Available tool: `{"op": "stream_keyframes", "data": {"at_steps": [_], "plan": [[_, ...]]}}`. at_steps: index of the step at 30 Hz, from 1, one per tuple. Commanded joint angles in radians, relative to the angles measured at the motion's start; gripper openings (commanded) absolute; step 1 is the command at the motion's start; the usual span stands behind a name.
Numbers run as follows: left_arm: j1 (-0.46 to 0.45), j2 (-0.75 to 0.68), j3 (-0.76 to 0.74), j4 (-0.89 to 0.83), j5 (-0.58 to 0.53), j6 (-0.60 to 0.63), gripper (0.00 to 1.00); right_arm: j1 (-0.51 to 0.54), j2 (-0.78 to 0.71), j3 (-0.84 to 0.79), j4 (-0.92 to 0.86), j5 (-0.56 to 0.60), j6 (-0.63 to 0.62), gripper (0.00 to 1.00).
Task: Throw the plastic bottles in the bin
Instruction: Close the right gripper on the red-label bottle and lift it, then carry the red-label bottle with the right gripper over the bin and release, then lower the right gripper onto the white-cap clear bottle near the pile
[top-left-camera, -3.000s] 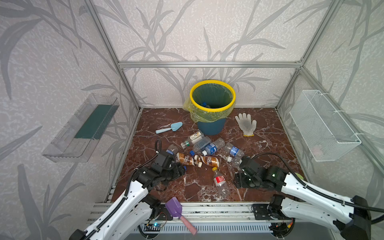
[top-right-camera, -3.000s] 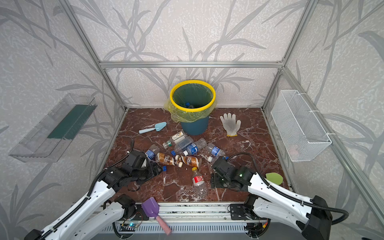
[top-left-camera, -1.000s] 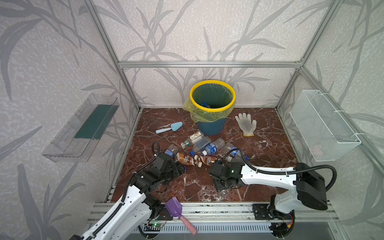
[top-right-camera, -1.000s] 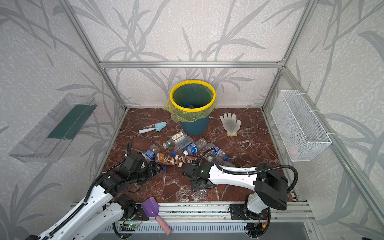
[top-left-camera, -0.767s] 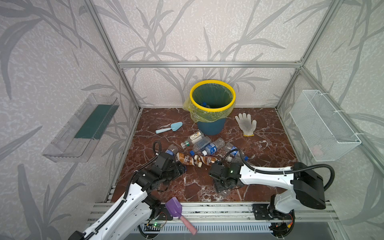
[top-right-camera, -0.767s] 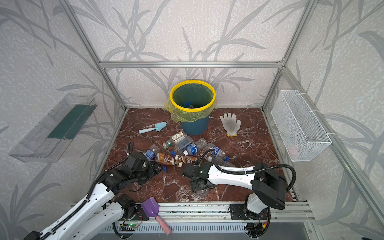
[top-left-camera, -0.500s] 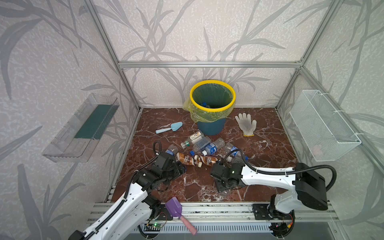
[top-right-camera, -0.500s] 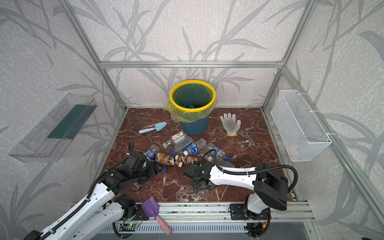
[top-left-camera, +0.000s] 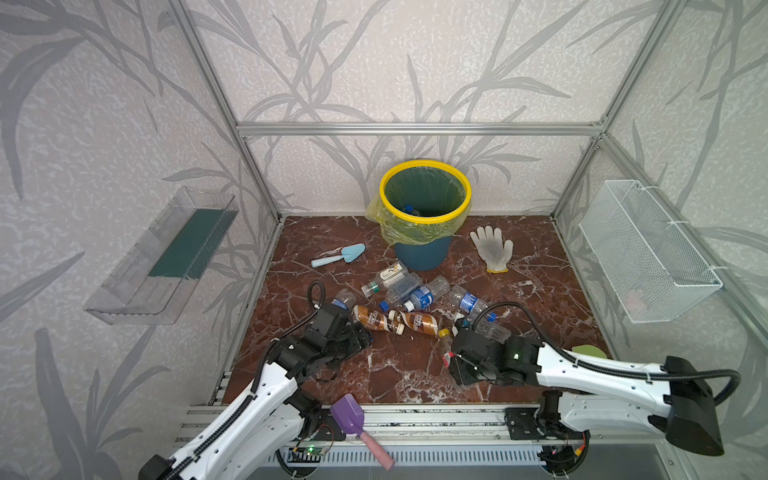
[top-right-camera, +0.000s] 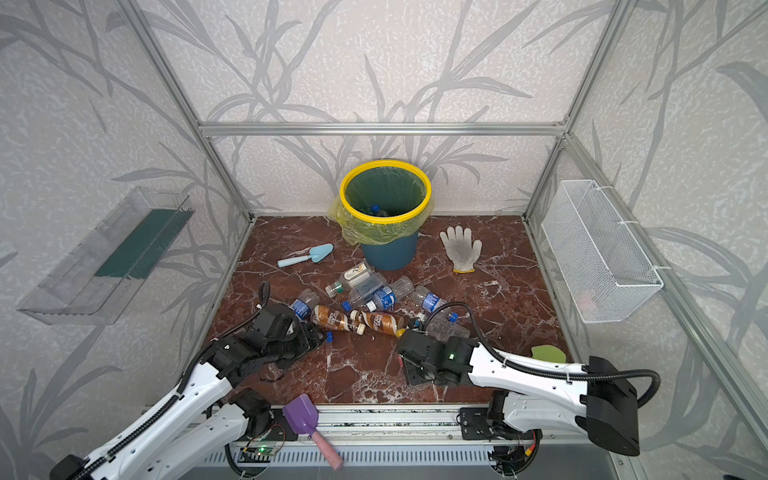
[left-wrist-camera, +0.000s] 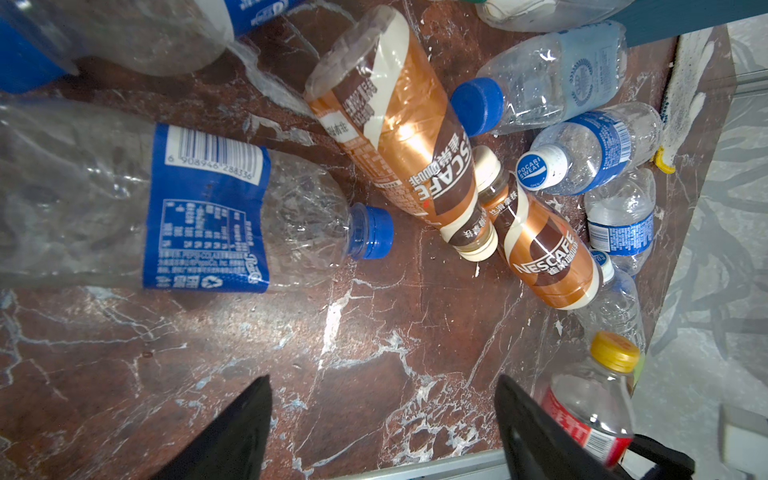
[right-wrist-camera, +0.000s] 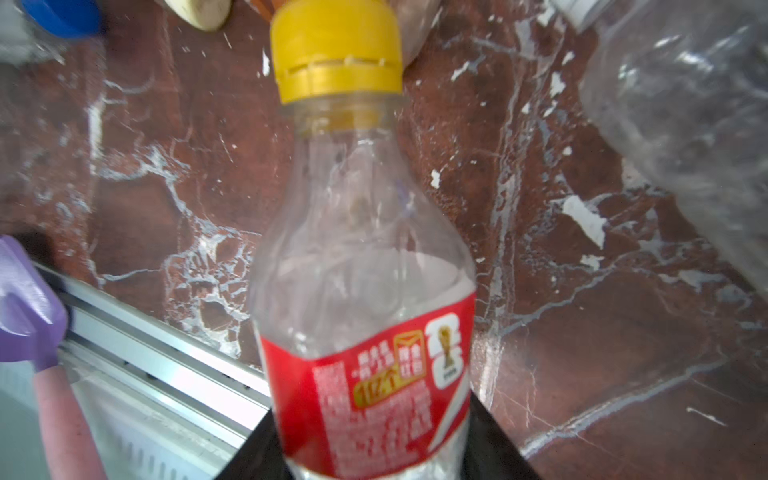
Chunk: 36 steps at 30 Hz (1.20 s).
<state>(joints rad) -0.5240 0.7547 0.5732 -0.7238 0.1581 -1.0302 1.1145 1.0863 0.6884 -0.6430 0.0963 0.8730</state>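
The bin (top-left-camera: 384, 195), teal with a yellow rim and liner bag, stands at the back centre in both top views, with bottles inside. Several plastic bottles lie in a pile in front of it, among them two brown-swirled ones (top-left-camera: 376, 319) (left-wrist-camera: 399, 137) and a clear blue-labelled one (left-wrist-camera: 199, 208). My right gripper (right-wrist-camera: 370, 415) (top-left-camera: 451, 359) is shut on a red-labelled, yellow-capped bottle (right-wrist-camera: 365, 270) (top-left-camera: 444, 338) near the front of the floor. My left gripper (left-wrist-camera: 382, 399) (top-left-camera: 357, 336) hangs open over bare floor, left of the pile and close to the blue-labelled bottle.
A light-blue trowel (top-left-camera: 338, 255) lies left of the bin and a white glove (top-left-camera: 492, 249) to its right. A purple scoop (top-left-camera: 349, 413) rests on the front rail. A wire basket (top-left-camera: 648, 249) hangs on the right wall, a clear tray (top-left-camera: 166, 253) on the left.
My right arm reached in to the red-labelled bottle and its jaws closed on it over the last second. The left arm has hardly moved.
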Motion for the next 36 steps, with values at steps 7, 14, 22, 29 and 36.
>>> {"op": "stream_keyframes", "data": {"at_steps": [7,14,22,29,36], "plan": [[-0.006,0.02,0.047,0.009,-0.014,0.01,0.84,-0.285,-0.12,0.208,0.068,-0.083,-0.174,0.54],[-0.008,0.055,0.132,-0.009,-0.009,0.033,0.84,-0.551,0.576,1.55,-0.229,-0.158,-0.445,0.67],[-0.009,0.0,0.146,-0.036,-0.041,0.032,0.85,-0.529,0.709,1.895,-0.724,0.029,-0.46,1.0],[-0.009,-0.055,0.092,-0.033,-0.056,0.013,0.86,-0.576,-0.028,0.662,-0.244,-0.007,-0.343,0.93],[-0.008,-0.036,0.08,-0.036,-0.034,0.017,0.85,-0.592,-0.212,0.183,-0.231,-0.071,-0.306,0.9]]}}
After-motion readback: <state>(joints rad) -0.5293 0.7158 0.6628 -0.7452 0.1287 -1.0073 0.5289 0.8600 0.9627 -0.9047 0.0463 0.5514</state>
